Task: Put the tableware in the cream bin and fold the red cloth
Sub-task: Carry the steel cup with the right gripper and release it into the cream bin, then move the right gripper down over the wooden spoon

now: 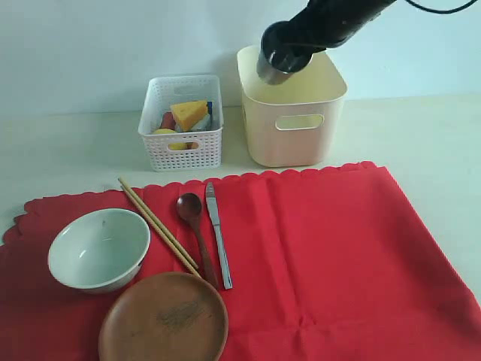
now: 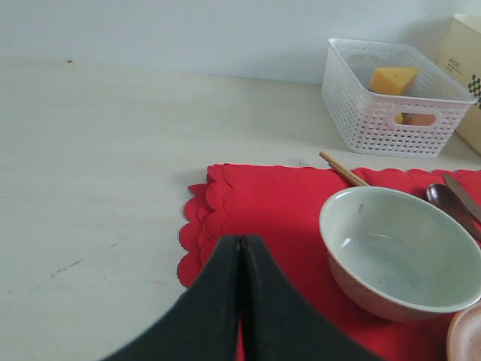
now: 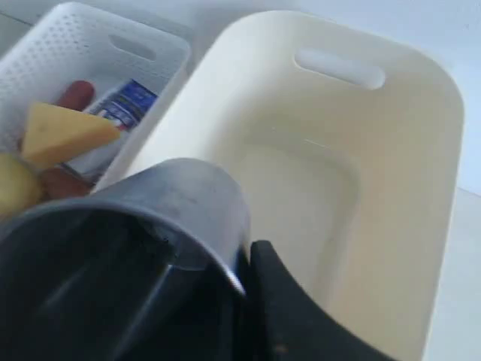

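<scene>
My right gripper point(image 1: 282, 56) is shut on the rim of the steel cup point(image 1: 273, 71), holding it tilted over the open cream bin point(image 1: 293, 128). In the right wrist view the cup point(image 3: 173, 203) hangs above the bin's bare inside point(image 3: 301, 188). The red cloth point(image 1: 338, 248) lies flat, carrying the pale bowl point(image 1: 99, 248), the wooden plate point(image 1: 163, 320), chopsticks point(image 1: 158, 226), dark spoon point(image 1: 197, 233) and knife point(image 1: 219, 235). My left gripper point(image 2: 240, 241) is shut and empty over the cloth's scalloped edge point(image 2: 197, 226), beside the bowl point(image 2: 398, 252).
A white perforated basket point(image 1: 183, 124) with a cheese wedge point(image 1: 189, 113) and other toy foods stands left of the cream bin. Bare pale tabletop point(image 2: 98, 173) stretches beyond the cloth's left edge.
</scene>
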Motion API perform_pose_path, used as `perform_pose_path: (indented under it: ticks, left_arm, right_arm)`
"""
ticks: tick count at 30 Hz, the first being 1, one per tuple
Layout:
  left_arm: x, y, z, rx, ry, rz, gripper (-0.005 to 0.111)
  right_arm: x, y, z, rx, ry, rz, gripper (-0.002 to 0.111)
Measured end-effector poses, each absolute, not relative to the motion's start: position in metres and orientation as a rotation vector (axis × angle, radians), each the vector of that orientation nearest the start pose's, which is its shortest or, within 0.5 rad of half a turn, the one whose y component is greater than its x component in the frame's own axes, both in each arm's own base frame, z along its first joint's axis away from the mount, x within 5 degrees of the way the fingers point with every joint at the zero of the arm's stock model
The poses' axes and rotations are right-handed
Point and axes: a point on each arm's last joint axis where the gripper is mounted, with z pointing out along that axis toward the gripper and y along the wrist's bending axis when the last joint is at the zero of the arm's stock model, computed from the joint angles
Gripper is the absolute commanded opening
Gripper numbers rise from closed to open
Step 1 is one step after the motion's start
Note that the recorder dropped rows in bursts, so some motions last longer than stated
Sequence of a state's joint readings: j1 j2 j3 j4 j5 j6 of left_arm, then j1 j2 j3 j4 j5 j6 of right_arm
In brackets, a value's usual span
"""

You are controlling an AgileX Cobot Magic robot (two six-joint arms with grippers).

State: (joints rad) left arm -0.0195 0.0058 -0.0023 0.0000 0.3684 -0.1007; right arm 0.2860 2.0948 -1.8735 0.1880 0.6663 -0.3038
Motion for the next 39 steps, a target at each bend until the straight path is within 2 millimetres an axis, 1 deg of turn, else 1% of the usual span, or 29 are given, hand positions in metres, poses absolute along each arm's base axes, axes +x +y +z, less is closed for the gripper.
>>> perform_pose_path:
  ticks: [1, 3, 5, 8, 9, 11, 14, 19, 21, 22, 24, 26, 30, 31, 34, 39]
  left_arm:
    - [0.053, -0.001, 0.180, -0.075, 1.855, -0.084, 0.001]
    - [0.053, -0.001, 0.180, -0.075, 1.855, -0.084, 0.001]
    - [0.053, -0.001, 0.180, -0.075, 1.855, -0.084, 0.001]
    - [0.053, -0.001, 0.180, -0.075, 1.855, -0.084, 0.001]
    - [0.053, -0.001, 0.180, -0.075, 1.855, -0.084, 0.001]
    - [0.053, -0.001, 0.180, -0.075, 1.855, -0.084, 0.001]
    - [0.053, -0.001, 0.180, -0.075, 1.855, -0.084, 0.001]
    - [0.053, -0.001, 0.180, -0.075, 1.855, -0.084, 0.001]
    - [0.053, -0.001, 0.180, -0.075, 1.855, -0.084, 0.001]
    - [0.053, -0.001, 0.180, -0.075, 1.855, -0.084, 0.001]
    - [0.053, -0.001, 0.180, -0.075, 1.855, -0.084, 0.001]
    - [0.053, -0.001, 0.180, -0.075, 1.855, -0.084, 0.001]
    - [0.053, -0.001, 0.180, -0.075, 1.855, -0.084, 0.001]
    - [0.053, -0.001, 0.180, -0.075, 1.855, -0.084, 0.001]
    - [0.053, -0.001, 0.180, -0.075, 1.855, -0.084, 0.001]
    - [0.053, -0.001, 0.180, -0.075, 1.855, -0.084, 0.001]
  right_arm:
    - [0.473, 0.148, 0.267, -0.582, 2.294, 0.181, 0.000]
    - [0.486, 0.148, 0.249, -0.619, 2.303, 0.122, 0.000]
    - [0.496, 0.148, 0.236, -0.649, 2.307, 0.075, 0.000]
    - [0.507, 0.150, 0.217, -0.670, 2.316, 0.049, 0.000]
    - [0.510, 0.151, 0.213, -0.671, 2.318, 0.049, 0.001]
    - [0.516, 0.152, 0.204, -0.676, 2.320, 0.044, 0.007]
    - [0.521, 0.154, 0.198, -0.676, 2.317, 0.043, 0.025]
    - [0.524, 0.155, 0.193, -0.687, 2.337, 0.042, 0.064]
    - [0.523, 0.154, 0.195, -0.695, 2.355, 0.041, 0.071]
    - [0.522, 0.154, 0.197, -0.702, 2.367, 0.037, 0.073]
    - [0.520, 0.152, 0.204, -0.713, 2.387, 0.023, 0.073]
    - [0.517, 0.150, 0.217, -0.704, 2.406, 0.016, 0.072]
    - [0.504, 0.146, 0.261, -0.663, 2.397, 0.026, 0.068]
    - [0.499, 0.145, 0.274, -0.651, 2.390, 0.044, 0.067]
    - [0.483, 0.145, 0.304, -0.628, 2.397, 0.121, 0.063]
    - [0.456, 0.147, 0.339, -0.632, 2.431, 0.255, 0.063]
